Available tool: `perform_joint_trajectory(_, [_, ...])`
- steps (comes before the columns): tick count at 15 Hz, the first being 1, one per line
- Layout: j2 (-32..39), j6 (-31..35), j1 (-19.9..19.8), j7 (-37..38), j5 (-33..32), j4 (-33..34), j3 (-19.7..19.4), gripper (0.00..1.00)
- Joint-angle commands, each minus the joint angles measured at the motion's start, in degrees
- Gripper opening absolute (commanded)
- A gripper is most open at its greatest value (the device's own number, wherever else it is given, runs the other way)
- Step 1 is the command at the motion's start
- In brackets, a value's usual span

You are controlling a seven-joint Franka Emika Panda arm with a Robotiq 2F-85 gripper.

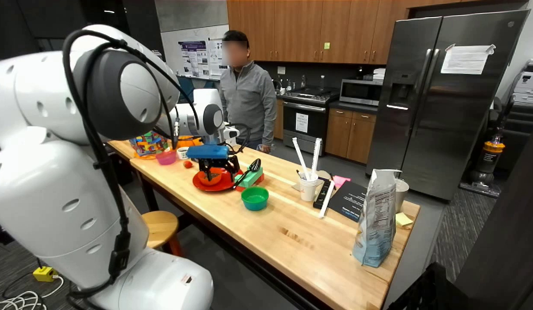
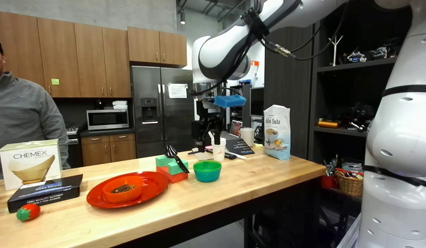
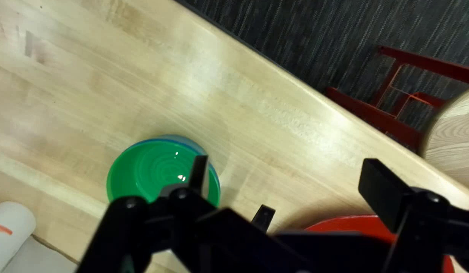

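The gripper [image 2: 208, 144] has its jaws spread wide, holding nothing; it hangs above the bench [image 2: 247, 175], clear of the items on it. Nearest item is the green bowl [image 3: 158, 170], teal outside, upright on the bench. Wrist view: bowl at 9 o'clock of the gap between the fingers [image 3: 384, 195], partly hidden by the finger on that side; part of the red plate [image 3: 340, 223] shows at 4 o'clock. In an exterior view, bearings from the green bowl: gripper at 12 o'clock; block structure [image 2: 168, 171], green and red, at 9 o'clock, just beside it; black slotted spoon [image 2: 181, 163] rests on the blocks, head toward 11 o'clock, handle toward 5. The red plate lies between 8 and 9 o'clock, carrying an orange bowl [image 2: 121, 198] with small brown bits [image 2: 123, 188] inside; strawberry [image 2: 28, 212] farther out on the same bearing. White paper cups [image 2: 218, 152] at 1 o'clock; oats bag [image 2: 277, 132] upright at 2 o'clock.
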Motion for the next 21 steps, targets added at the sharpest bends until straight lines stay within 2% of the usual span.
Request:
perform_joint_trajectory(1, [3.5, -0.8, -0.6, 0.2, -0.8, 5.5, -1.0, 1.0])
perform_joint_trajectory(7, [10.4, -3.5, -0.4, 1.5, 2.9, 12.9, -1.4, 1.0])
perform_joint_trajectory(14, [17.7, -4.5, 0.0, 8.7, 3.3, 18.8, -1.4, 1.0])
perform_joint_trajectory(21, [21.7, -2.1, 0.2, 12.3, 3.1, 19.9, -2.0, 1.0])
